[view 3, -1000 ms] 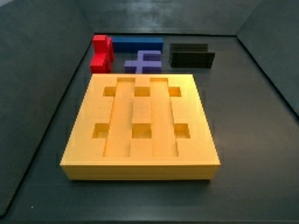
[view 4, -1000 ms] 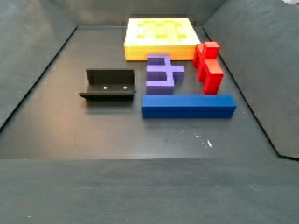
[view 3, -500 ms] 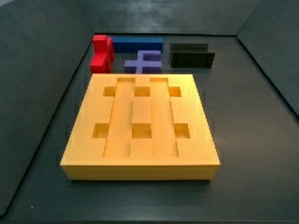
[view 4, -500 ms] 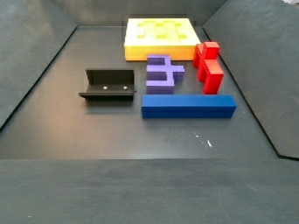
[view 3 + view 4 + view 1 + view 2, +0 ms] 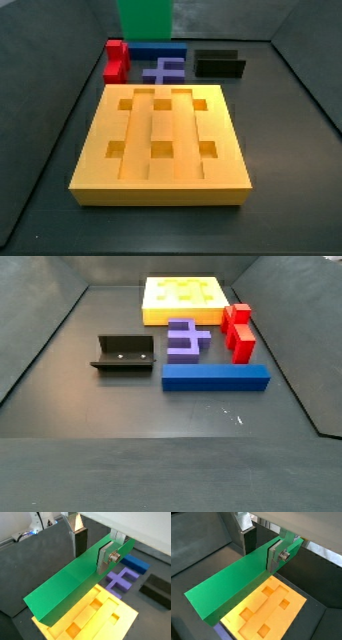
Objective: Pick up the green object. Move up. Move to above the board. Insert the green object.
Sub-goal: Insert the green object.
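The green object [image 5: 67, 592] is a long bright-green bar held in the air. It also shows in a wrist view [image 5: 228, 587] and its lower end hangs at the top of a side view [image 5: 144, 20]. My gripper [image 5: 92, 561] is shut on it near one end, with a silver finger [image 5: 105, 558] pressed on one face and a dark pad on the other; the gripper shows again in a wrist view [image 5: 260, 559]. The yellow-orange board [image 5: 160, 140] with grooves and square holes lies below the bar in both wrist views [image 5: 100, 617] [image 5: 271, 607] and at the far end of a side view [image 5: 183, 296].
A blue block [image 5: 214, 377], a purple cross-shaped piece [image 5: 187, 339] and a red block [image 5: 238, 331] lie on the dark floor beside the board. The fixture [image 5: 123, 354] stands near them. Dark walls [image 5: 40, 90] enclose the floor.
The green object's lower end has come into a side view from above; earlier it was out of that view. The pieces on the floor have not moved.
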Tool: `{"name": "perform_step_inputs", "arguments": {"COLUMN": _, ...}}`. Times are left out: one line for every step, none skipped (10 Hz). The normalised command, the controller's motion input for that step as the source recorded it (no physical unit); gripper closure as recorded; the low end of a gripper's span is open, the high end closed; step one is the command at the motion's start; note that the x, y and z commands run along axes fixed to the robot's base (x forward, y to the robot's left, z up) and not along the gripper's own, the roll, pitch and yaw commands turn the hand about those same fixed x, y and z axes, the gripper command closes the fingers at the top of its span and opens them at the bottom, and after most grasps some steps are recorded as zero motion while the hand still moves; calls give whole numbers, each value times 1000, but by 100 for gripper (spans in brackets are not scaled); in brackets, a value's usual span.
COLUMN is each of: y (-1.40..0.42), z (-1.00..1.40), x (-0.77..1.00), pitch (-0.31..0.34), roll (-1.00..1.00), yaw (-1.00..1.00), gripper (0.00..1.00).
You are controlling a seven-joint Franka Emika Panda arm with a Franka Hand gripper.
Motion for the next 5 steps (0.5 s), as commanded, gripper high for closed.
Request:
{"name": "perform_step_inputs", "arguments": {"y": -143, "z": -1000, "x": -191, "pitch": 0, "roll": -16, "yaw": 46, "gripper": 100}}
{"name": "perform_step_inputs", "arguments": {"y": 0, "z": -1000, "x": -297, "pitch": 0, "roll": -26, "yaw": 0, "gripper": 100}}
{"name": "perform_step_inputs", "arguments": {"y": -43, "z": -1000, "x": -263, "pitch": -1, "roll": -66, "yaw": 0, "gripper": 100}}
{"name": "perform_step_inputs", "arguments": {"y": -43, "z": -1000, "x": -137, "pitch": -1, "roll": -69, "yaw": 29, "gripper": 100}}
{"name": "perform_step_inputs", "arguments": {"y": -37, "z": -903, "x": 0, "pitch": 0, "roll": -109, "yaw": 254, "gripper": 100}}
